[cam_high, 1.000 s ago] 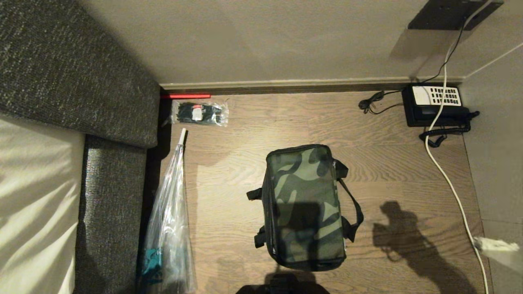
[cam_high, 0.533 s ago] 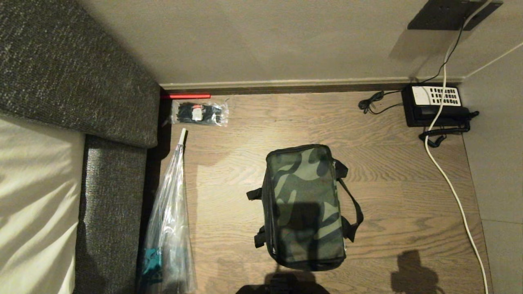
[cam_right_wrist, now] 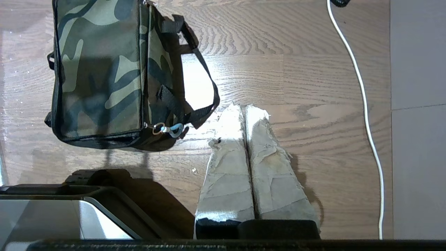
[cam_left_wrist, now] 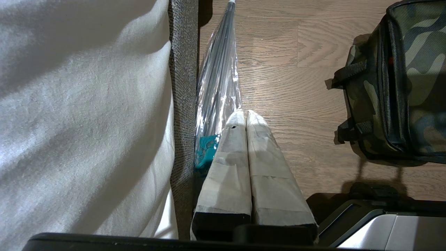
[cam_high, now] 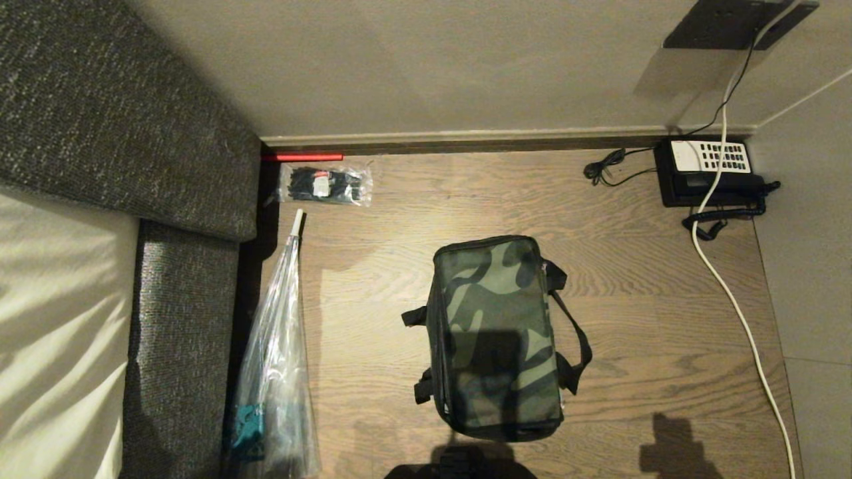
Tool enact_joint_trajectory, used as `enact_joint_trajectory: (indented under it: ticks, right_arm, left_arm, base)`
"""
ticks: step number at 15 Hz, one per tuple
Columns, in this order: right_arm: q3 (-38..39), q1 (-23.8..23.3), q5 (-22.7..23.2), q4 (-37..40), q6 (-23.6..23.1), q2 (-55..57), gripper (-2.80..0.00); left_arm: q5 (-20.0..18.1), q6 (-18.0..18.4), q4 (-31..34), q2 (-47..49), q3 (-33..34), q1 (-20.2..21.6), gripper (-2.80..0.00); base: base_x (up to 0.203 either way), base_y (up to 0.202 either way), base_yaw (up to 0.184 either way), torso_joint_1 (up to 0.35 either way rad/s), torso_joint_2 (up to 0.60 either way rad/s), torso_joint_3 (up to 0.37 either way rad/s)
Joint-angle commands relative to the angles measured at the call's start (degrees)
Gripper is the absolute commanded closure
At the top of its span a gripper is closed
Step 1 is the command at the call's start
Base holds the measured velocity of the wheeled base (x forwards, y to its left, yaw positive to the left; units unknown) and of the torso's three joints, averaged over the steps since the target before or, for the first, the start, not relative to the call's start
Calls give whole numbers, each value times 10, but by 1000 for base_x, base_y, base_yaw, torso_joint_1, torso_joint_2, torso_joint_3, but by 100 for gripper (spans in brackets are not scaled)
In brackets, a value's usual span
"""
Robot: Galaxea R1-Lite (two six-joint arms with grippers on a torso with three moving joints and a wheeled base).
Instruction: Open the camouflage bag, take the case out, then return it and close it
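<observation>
A camouflage bag sits closed on a wooden floor, roughly in the middle of the head view. Its top is a green, brown and black pattern; the sides are camouflage too, and a black strap loops out on the side toward the robot's right. In the right wrist view a small light-blue clip hangs from a ring at the bag's near corner, on that same side. The case is not visible anywhere — the bag's lid is down.

Neither arm shows in the head view. The left gripper appears only in its own wrist view: its two tape-wrapped fingers are pressed flat together with nothing between them, hanging over the floor to the left of the bag and apart from it. The right gripper looks the same in its wrist view — taped fingers together, holding nothing, over bare floor to the right of the bag, near the strap's loop but not touching it.

To the bag's left, a clear plastic bag with long dark contents and something teal at its near end lies along the edge of a grey upholstered bed frame with pale bedding. A small packet of black items lies near the far wall. In the far right corner stands a black telephone with a white keypad, and a white cable runs down the floor past it.
</observation>
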Motion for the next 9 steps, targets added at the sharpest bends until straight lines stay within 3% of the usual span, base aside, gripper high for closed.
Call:
enact_joint_trajectory:
  ticks: [1, 9]
  right_arm:
    - [5, 0, 0, 1, 0, -14, 0]
    - [5, 0, 0, 1, 0, -14, 0]
  left_arm:
    - [0, 0, 0, -1, 0, 0, 0]
    - [0, 4, 1, -1, 0, 0, 0]
  base:
    - [0, 0, 0, 0, 0, 0]
    - [0, 0, 0, 0, 0, 0]
